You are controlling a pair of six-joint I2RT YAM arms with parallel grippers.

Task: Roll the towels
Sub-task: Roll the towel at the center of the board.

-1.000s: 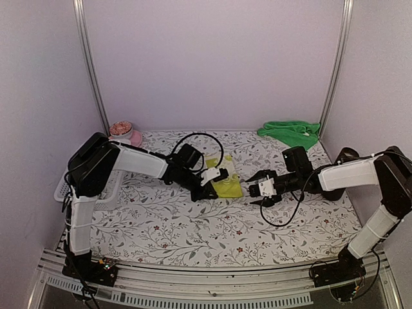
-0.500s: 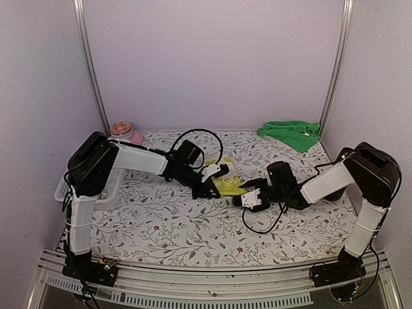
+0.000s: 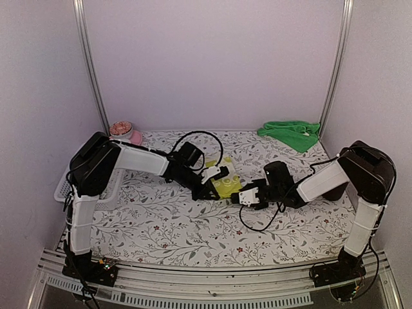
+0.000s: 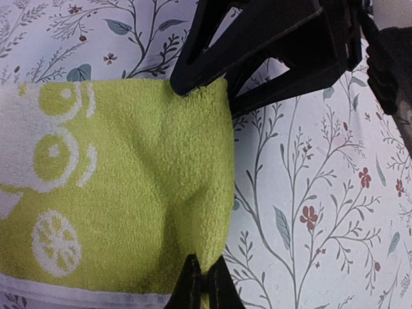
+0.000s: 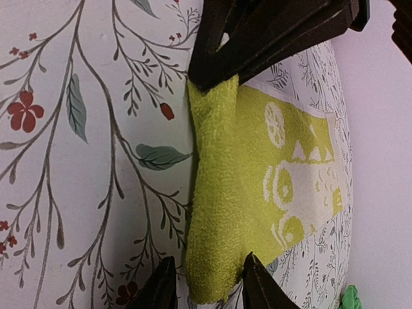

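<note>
The yellow-lime towel (image 3: 227, 186) with pale markings lies mid-table, its near edge folded over into a thick fold (image 5: 215, 212). My left gripper (image 4: 203, 286) is shut on one end of that folded edge (image 4: 193, 193); in the top view the left gripper (image 3: 214, 187) is at the towel's left side. My right gripper (image 5: 206, 286) straddles the other end, fingers (image 5: 257, 283) on either side with a small gap at one finger, so it is open. From above, the right gripper (image 3: 240, 196) sits at the towel's right side. The plain green towel (image 3: 291, 133) lies crumpled at the back right.
A pink bowl (image 3: 126, 134) stands at the back left. A white mesh basket (image 3: 61, 188) sits by the left arm's base. A black cable (image 3: 257, 222) loops on the floral tablecloth in front of the right gripper.
The right arm has swung left to the yellow-lime towel, and its jaws have narrowed around the folded edge. The left gripper stays shut on the towel, nearly still.
</note>
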